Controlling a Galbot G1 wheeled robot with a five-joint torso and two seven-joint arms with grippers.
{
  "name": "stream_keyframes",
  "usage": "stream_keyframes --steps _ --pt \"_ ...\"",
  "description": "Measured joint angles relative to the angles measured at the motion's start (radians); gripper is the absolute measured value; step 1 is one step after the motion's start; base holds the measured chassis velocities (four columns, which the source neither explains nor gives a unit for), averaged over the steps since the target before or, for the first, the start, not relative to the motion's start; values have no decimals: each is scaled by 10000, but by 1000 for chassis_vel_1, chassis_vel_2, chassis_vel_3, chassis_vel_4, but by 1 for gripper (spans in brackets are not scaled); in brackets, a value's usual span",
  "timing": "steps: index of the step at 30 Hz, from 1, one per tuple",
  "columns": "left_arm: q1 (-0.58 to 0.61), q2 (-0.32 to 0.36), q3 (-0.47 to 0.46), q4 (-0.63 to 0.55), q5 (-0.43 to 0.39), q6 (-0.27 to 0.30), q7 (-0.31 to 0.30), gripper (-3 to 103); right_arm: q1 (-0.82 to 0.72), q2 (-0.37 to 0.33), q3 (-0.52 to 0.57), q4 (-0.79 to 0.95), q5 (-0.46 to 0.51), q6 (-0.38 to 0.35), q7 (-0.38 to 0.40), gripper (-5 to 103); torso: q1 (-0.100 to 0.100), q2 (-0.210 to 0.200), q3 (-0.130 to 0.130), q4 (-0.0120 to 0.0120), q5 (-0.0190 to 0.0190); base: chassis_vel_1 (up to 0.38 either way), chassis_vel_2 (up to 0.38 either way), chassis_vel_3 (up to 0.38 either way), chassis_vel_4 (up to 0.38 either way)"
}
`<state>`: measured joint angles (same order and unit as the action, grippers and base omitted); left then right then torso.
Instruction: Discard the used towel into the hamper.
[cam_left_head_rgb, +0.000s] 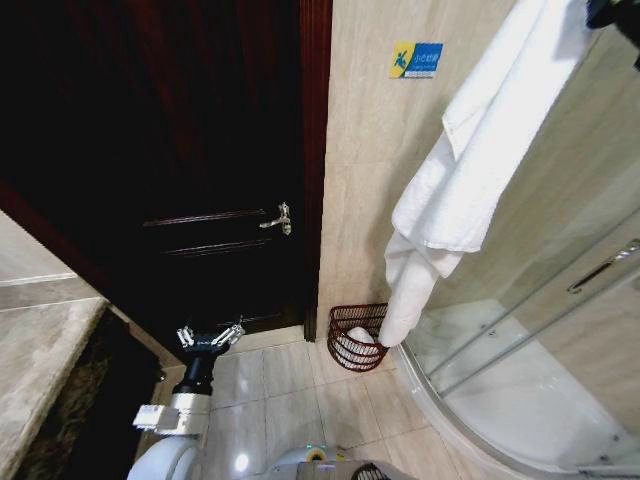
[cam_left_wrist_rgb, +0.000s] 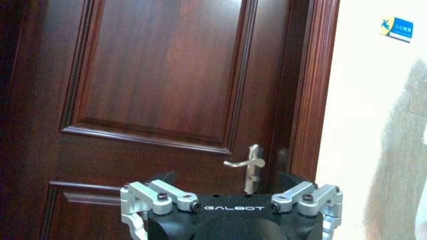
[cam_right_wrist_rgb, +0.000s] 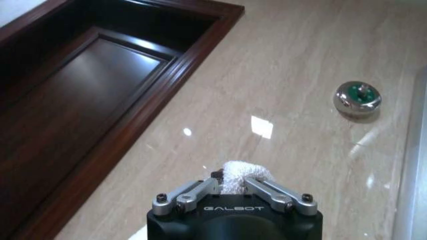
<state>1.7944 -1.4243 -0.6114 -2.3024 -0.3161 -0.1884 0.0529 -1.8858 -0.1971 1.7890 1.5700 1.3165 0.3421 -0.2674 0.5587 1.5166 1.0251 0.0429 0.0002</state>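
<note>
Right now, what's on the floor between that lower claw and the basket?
Bare tile floor, in the head view. The left gripper hangs open, apart from the hamper.

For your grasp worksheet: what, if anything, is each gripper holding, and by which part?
Right gripper pinches the towel by its top end. Left gripper is open, holding nothing.

Left gripper (cam_left_head_rgb: 210, 338) hangs low at the robot's left side, jaws spread wide and empty. Right gripper (cam_right_wrist_rgb: 233, 189) has its jaws clamped on white cloth.
</note>
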Motion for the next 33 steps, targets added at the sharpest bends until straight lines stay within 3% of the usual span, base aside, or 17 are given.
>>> stream_keyframes --steps 12,19,33 --pt "0 0 0 0 0 0 0 100 -904 -322 366 -603 4 350 -80 2 0 0 0 1 -3 0 0 0 0" --pt "0 1 0 0 0 0 0 100 -1970 430 150 178 -26 584 -198 2 0 0 0 -1 6 0 0 0 0" --pt "0 0 1 0 0 0 0 100 -3593 838 -121 536 -319 943 -491 2 0 1 0 1 -1 0 0 0 0"
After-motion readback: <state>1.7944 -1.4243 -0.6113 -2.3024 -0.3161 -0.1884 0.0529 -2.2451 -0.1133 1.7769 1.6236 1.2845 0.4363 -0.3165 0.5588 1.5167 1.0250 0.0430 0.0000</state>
